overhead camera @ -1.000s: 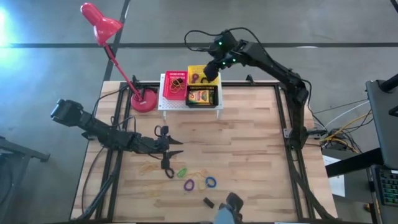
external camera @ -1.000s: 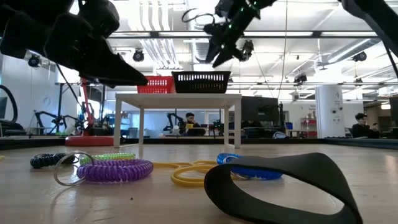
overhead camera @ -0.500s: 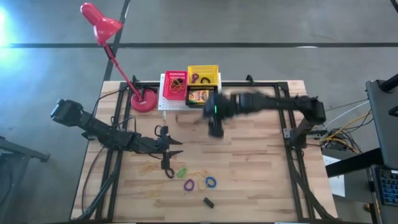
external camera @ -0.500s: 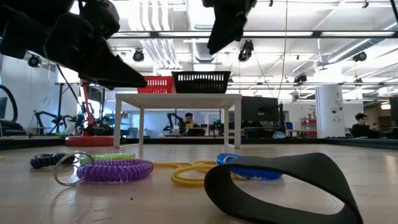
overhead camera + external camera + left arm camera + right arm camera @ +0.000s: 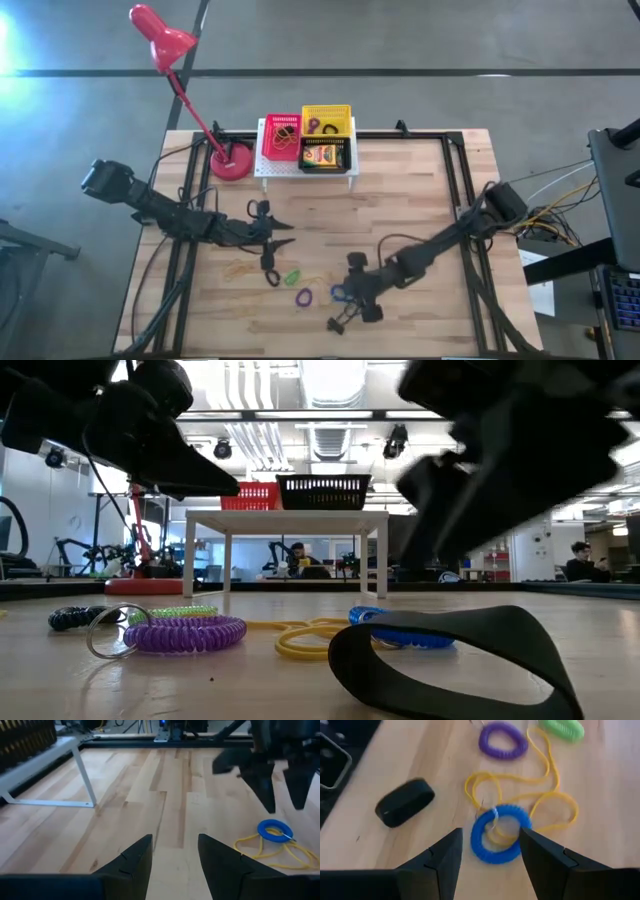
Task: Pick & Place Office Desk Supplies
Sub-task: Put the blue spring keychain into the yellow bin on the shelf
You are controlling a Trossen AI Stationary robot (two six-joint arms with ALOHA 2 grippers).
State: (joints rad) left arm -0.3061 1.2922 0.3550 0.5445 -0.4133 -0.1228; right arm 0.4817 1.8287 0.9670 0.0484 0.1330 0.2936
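Observation:
Elastic loops lie flat on the wood near the table's near edge: blue (image 5: 500, 834), purple (image 5: 503, 741) and green (image 5: 562, 727), among thin yellow-tan rubber bands (image 5: 545, 800). A small black piece (image 5: 404, 802) lies beside them, and a black coiled loop (image 5: 75, 617) lies farther left. A crayon box (image 5: 322, 155) sits on the white rack. My right gripper (image 5: 490, 842) is open and hovers low over the blue loop (image 5: 339, 293), one finger on each side of it. My left gripper (image 5: 275, 238) is open and waits above the table's left half.
The white perforated rack (image 5: 262, 165) stands at the far edge with a red basket (image 5: 281, 137) and a yellow basket (image 5: 326, 122) on it. The red desk lamp (image 5: 232, 160) stands to its left. Bare wood (image 5: 420, 210) fills the table's right half.
My right arm has swung from above the yellow basket at the far edge, across the table toward the near edge, and come down over the blue loop. The loops and bands have not moved.

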